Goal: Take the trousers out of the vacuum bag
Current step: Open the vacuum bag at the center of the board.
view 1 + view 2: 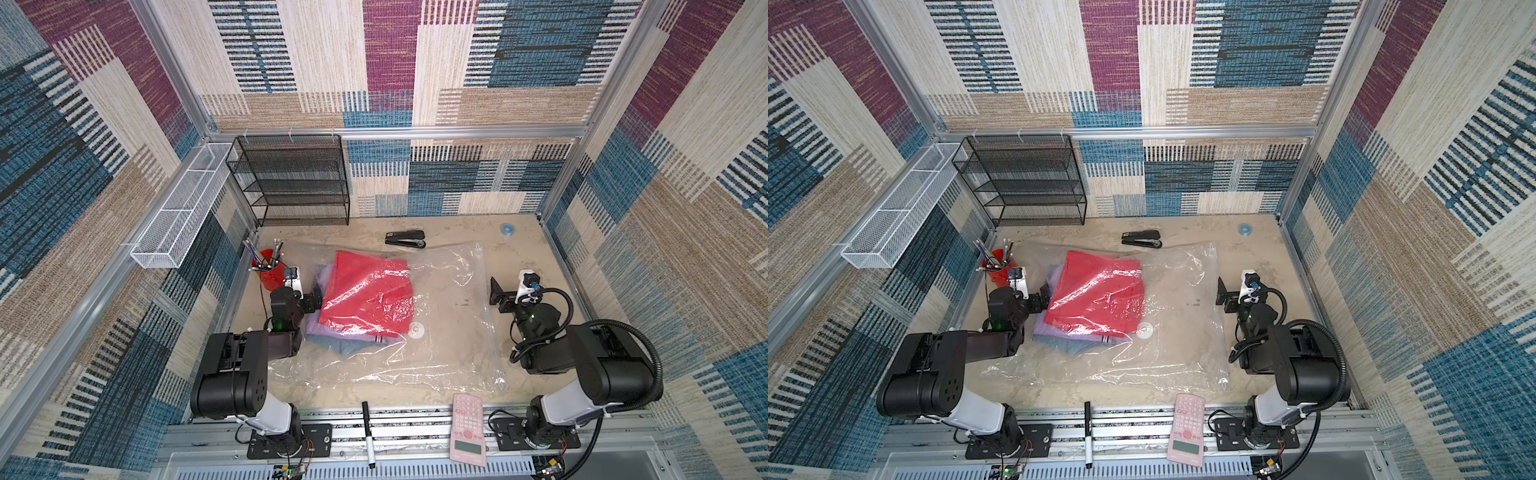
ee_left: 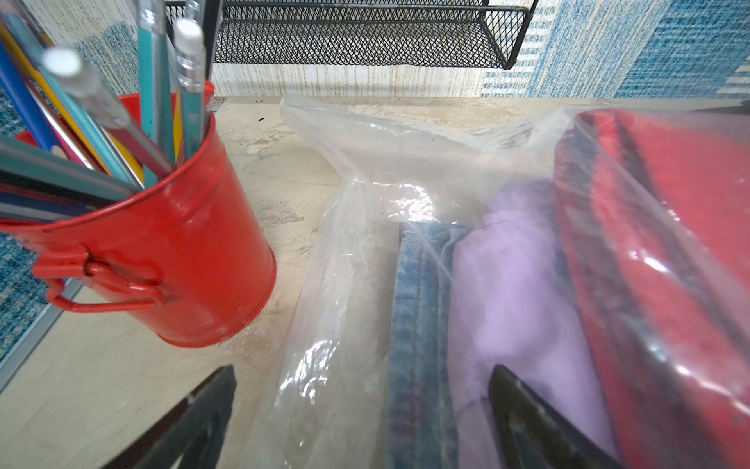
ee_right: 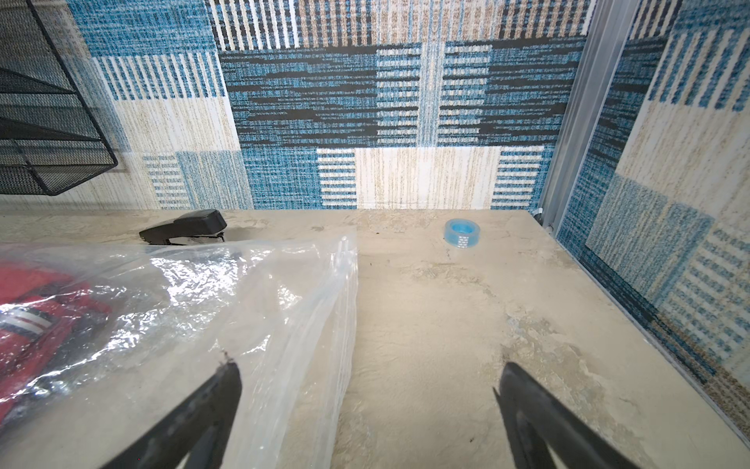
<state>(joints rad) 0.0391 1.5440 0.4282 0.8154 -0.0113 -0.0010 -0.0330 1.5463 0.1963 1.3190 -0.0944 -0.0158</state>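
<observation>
The vacuum bag lies flat on the table, clear and crinkly, its white valve facing up. Inside, at its left end, the trousers are stacked: red on top, lilac under it, denim lowest. My left gripper is open at that end. In the left wrist view the left gripper straddles the bag's edge and the denim, one finger hovering above the lilac cloth. My right gripper is open over the bag's right edge, seen again as the right gripper above that edge.
A red pencil cup stands close behind the left gripper. A black mesh shelf and a white wire basket are at the back left. A stapler and blue tape roll lie behind the bag; a pink calculator and marker lie in front.
</observation>
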